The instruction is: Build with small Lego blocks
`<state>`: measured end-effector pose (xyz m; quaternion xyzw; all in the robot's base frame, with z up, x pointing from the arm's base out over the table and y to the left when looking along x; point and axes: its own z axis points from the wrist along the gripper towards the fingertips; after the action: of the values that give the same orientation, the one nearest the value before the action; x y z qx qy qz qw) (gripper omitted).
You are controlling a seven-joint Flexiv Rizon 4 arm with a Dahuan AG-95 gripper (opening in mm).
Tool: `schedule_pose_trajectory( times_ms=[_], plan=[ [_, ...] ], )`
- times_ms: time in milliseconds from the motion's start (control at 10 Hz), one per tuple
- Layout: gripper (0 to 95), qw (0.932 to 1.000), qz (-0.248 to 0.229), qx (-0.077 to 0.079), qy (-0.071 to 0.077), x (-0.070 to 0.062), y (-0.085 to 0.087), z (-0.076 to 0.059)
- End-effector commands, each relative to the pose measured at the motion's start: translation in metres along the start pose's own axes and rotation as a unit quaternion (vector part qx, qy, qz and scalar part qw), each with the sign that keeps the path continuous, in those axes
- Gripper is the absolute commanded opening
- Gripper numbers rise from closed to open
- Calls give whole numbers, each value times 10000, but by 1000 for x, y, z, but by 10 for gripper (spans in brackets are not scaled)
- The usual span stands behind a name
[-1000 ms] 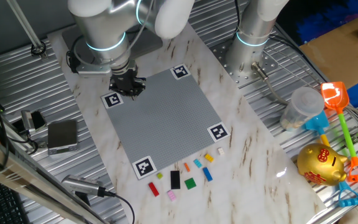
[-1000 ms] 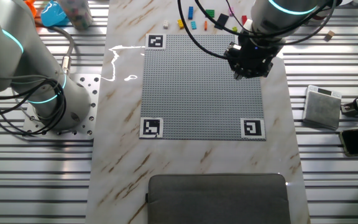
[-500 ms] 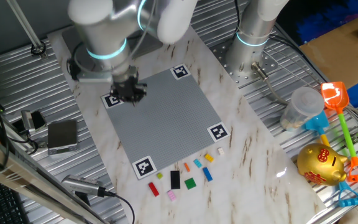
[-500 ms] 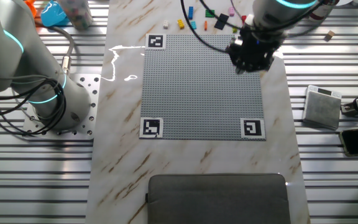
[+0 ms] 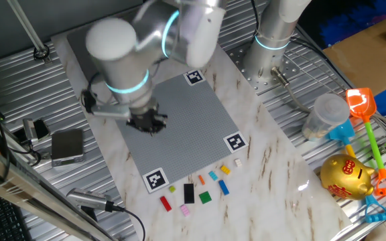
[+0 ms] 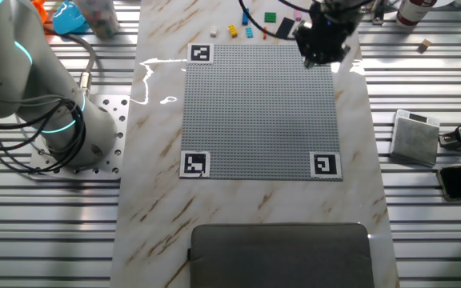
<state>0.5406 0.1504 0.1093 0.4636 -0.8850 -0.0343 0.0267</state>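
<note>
The small Lego blocks (image 5: 205,197) lie loose on the marble table in front of the grey studded plate (image 5: 186,127): red, black, green, pink, blue, orange, yellow and whitish. In the other fixed view they (image 6: 233,31) lie beyond the plate's (image 6: 254,112) far edge. My gripper (image 5: 146,123) hangs low over the plate's left part, a little behind the near-left corner marker. In the other fixed view it (image 6: 320,46) is over the plate's far right corner, just beside the black block (image 6: 283,28). Its fingers are dark and small, and I cannot see the jaw gap or anything held.
A second arm's base (image 5: 272,41) stands at the back. A plastic cup (image 5: 324,115), an orange spade (image 5: 360,104) and a gold piggy bank (image 5: 346,175) are on the right. A grey box (image 5: 67,146) lies left of the plate. A dark pad (image 6: 278,254) sits at the opposite table end.
My gripper has travelled along the plate's edge a short way toward the loose blocks. The blocks have not moved.
</note>
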Motion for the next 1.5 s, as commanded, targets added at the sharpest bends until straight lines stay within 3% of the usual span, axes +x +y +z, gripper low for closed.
schedule_pose_trajectory(
  times_ms=[100, 600, 1000, 1200, 1500],
  plan=[
    [0, 10000, 31, 21, 69, -18, 9, 4],
    [0, 9999, -155, -64, -35, -18, 9, 4],
    [0, 9983, -581, -84, 36, -18, 9, 4],
    [0, 9984, -566, -50, 76, -18, 9, 4],
    [0, 9979, -635, -84, 6, -33, 10, 9]
  ],
)
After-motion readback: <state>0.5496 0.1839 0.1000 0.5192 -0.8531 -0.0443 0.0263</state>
